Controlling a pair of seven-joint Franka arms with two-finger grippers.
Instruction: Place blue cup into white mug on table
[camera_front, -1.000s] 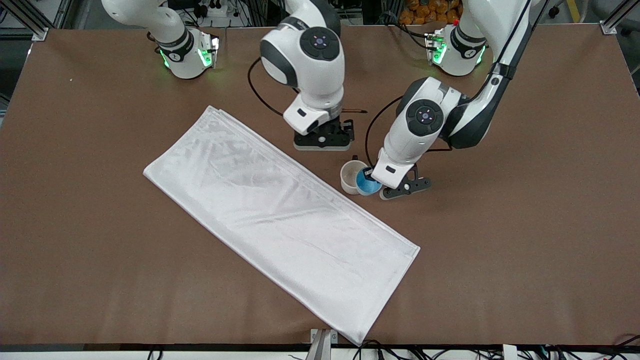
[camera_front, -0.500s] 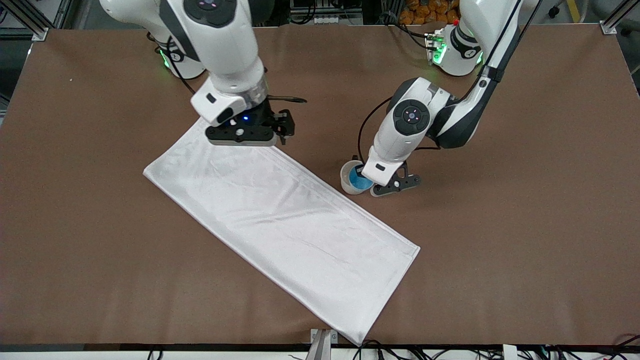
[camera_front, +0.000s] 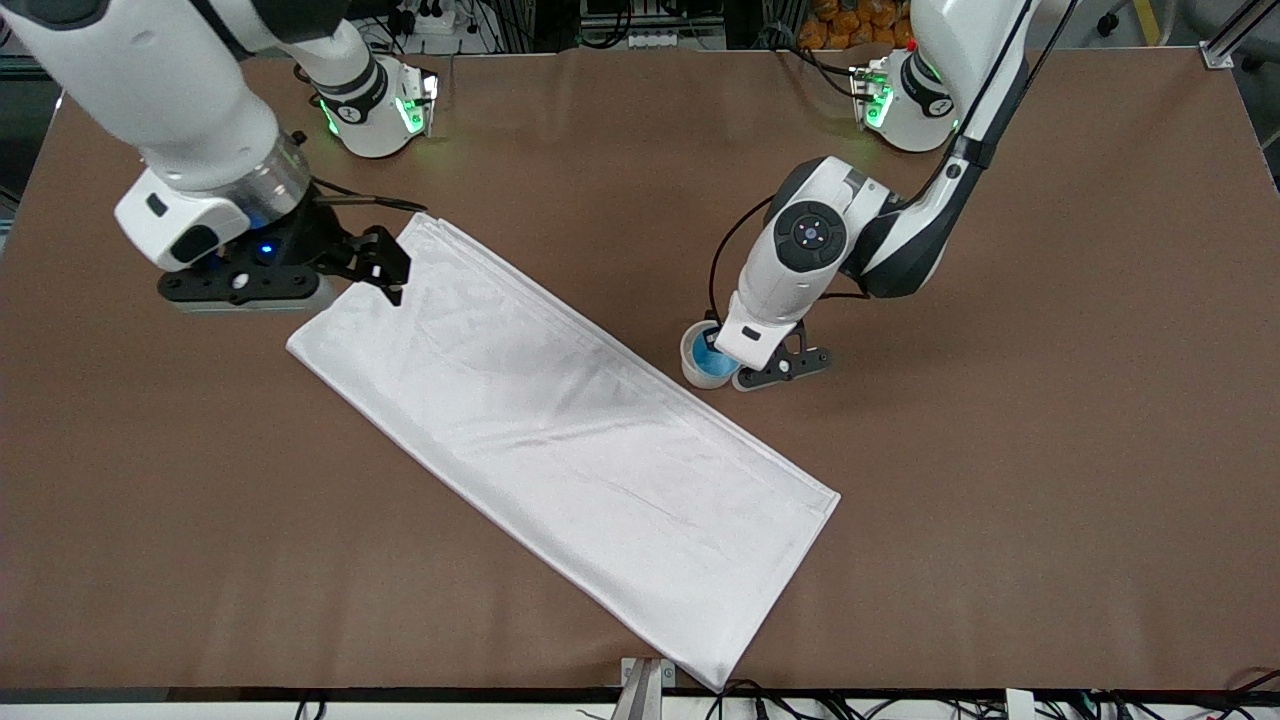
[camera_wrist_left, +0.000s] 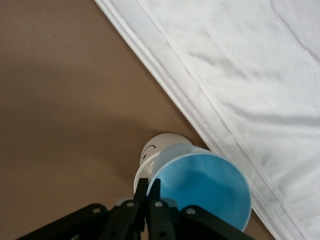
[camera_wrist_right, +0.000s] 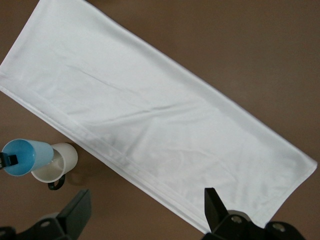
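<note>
In the front view the left arm's wrist covers most of the blue cup (camera_front: 709, 348) and part of the mug (camera_front: 697, 364). The left wrist view shows only a sliver of mug (camera_wrist_left: 156, 151), its handle hidden.

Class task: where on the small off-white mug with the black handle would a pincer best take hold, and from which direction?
Pinch the small off-white mug's rim wall from above, on the side away from the bright blue plastic cup tilted over its mouth in the left pincer. It stands upright; its black handle looks small.
</note>
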